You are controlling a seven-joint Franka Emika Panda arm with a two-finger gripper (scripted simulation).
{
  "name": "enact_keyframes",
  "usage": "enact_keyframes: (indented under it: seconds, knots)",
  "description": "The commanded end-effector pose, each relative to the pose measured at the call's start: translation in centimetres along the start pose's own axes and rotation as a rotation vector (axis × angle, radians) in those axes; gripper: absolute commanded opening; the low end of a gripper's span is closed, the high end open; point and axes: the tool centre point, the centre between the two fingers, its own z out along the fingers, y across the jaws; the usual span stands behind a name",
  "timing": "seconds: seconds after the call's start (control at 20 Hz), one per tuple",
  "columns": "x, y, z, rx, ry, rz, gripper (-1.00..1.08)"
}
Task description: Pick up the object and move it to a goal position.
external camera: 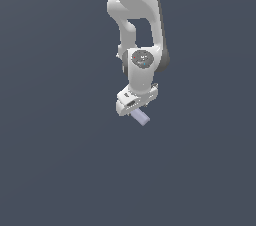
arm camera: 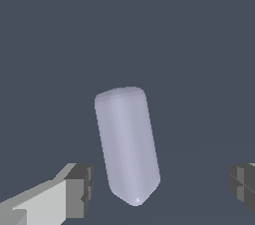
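From the exterior view, the white gripper (external camera: 136,111) hung right over the lavender block (external camera: 141,117), which poked out beneath it, perhaps not touching. At the wrist, the fingers (arm camera: 79,190) stood spread, the block (arm camera: 127,144) between them untouched.

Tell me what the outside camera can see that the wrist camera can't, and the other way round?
Only the exterior view shows the white arm reaching down, with its gripper right over the block.

Only the wrist view shows the two dark finger pads apart, one on each side of the block, not touching it. It also shows the whole block close up, with rounded edges.

Both show the pale lavender block and the plain dark grey floor.
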Motion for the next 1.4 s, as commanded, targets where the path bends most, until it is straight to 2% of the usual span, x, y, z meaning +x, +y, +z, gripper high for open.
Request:
enact_keyframes:
  seconds: [0.0, 0.45, 0.8, 1.35]
  knots:
    - [-0.1, -0.7, 0.7, -0.002, 0.003, -0.063, 1.00]
    - [-0.3, -2.0, 1.9, -0.002, 0.008, -0.174, 1.00]
    - [-0.3, -2.0, 2.4, -0.002, 0.007, -0.173, 1.00]
    - [-0.3, -2.1, 6.7, -0.002, 0.008, -0.178, 1.00]
